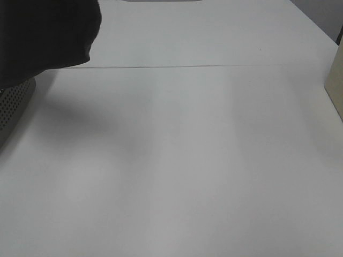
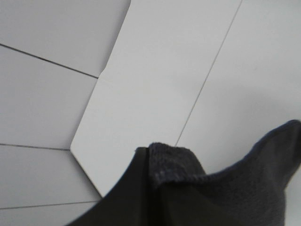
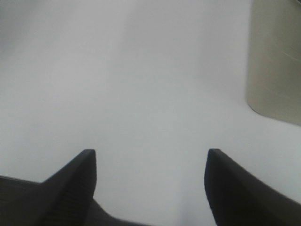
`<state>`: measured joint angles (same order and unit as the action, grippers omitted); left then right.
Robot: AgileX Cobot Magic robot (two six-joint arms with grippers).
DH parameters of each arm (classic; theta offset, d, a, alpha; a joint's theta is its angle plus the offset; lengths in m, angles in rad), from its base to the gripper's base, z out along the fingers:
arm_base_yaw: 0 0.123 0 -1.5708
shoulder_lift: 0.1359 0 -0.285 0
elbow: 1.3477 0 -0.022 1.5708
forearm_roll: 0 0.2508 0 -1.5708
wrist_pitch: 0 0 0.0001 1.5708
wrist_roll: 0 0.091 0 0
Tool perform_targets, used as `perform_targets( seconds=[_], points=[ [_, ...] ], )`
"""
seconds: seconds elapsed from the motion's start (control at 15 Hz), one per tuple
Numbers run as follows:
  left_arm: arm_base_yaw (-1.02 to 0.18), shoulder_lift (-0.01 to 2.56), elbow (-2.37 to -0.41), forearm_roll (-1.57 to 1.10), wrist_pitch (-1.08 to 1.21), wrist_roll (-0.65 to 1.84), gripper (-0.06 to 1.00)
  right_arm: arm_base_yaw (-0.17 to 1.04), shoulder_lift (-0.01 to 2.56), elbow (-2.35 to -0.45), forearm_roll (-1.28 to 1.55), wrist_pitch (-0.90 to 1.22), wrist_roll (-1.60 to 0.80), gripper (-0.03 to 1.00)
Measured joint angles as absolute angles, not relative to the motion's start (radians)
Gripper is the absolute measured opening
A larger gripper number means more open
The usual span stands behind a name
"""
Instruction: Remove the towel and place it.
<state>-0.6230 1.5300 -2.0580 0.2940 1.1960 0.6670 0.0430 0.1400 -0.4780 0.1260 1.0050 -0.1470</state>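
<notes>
White worktop [image 1: 177,160] right across the high view, matte and bare through the middle, with a thin seam [image 1: 214,66] running side to side in the far half. Up in the far-left corner, the towel [image 1: 43,37]: very dark, bunched into one hanging mass, held up off the surface and throwing a soft shadow onto the white below. Directly under its lower edge, at the left border, a grey perforated basket [image 1: 13,104], only a curved slice of wall showing. Impossible to tell whether cloth and basket touch. At the right border, a pale beige box [image 1: 335,85], cut off by the frame.

Over to the left wrist view: raised high and tilted, looking down past a corner of the worktop to grey tiled floor [image 2: 42,103] beyond. Left jaws closed tight, pinching the towel [image 2: 225,188]. Fuzzy pile and a hemmed fold bunched up right against one smooth black edge of the jaws, the rest of the cloth draping away to the side.

And the right wrist view: right jaws spread wide, two dark tips well apart, nothing between them, nothing gripped. Angled toward bare white surface, well apart from the towel. Beige box near, off to one side of the jaws, not touching them. Neither arm's elbow or shoulder to be seen, so wrist pose only.
</notes>
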Motion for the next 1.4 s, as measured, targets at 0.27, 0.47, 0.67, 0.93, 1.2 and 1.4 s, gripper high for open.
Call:
perform_targets(
  seconds=[0.27, 0.47, 0.67, 0.93, 1.2, 1.4],
  points=[
    [-0.696, 1.578, -2.058, 0.329, 1.202, 0.624, 0.00, 0.043, 0.419, -0.487, 0.681, 0.690, -0.591, 0.65],
    [-0.770, 1.591, -2.058, 0.269, 1.169, 0.622, 0.00, 0.043, 0.739, -0.487, 1.310, 0.735, -1.256, 0.65],
    [-0.787, 1.611, -2.058, 0.122, 1.056, 0.620, 0.00, 0.043, 1.000, -0.488, 1.675, 0.908, -1.651, 0.65],
    [-0.790, 1.644, -2.058, -0.032, 0.978, 0.618, 0.00, 0.043, 1.210, -0.488, 1.729, 0.984, -1.772, 0.66],
    [-0.790, 1.673, -2.058, -0.093, 0.938, 0.618, 0.00, 0.144, 1.317, -0.568, 1.736, 0.930, -1.772, 0.74],
    [-0.790, 1.680, -2.058, -0.101, 0.927, 0.618, 0.00, 0.221, 1.369, -0.629, 1.736, 0.833, -1.760, 0.75]
  ],
)
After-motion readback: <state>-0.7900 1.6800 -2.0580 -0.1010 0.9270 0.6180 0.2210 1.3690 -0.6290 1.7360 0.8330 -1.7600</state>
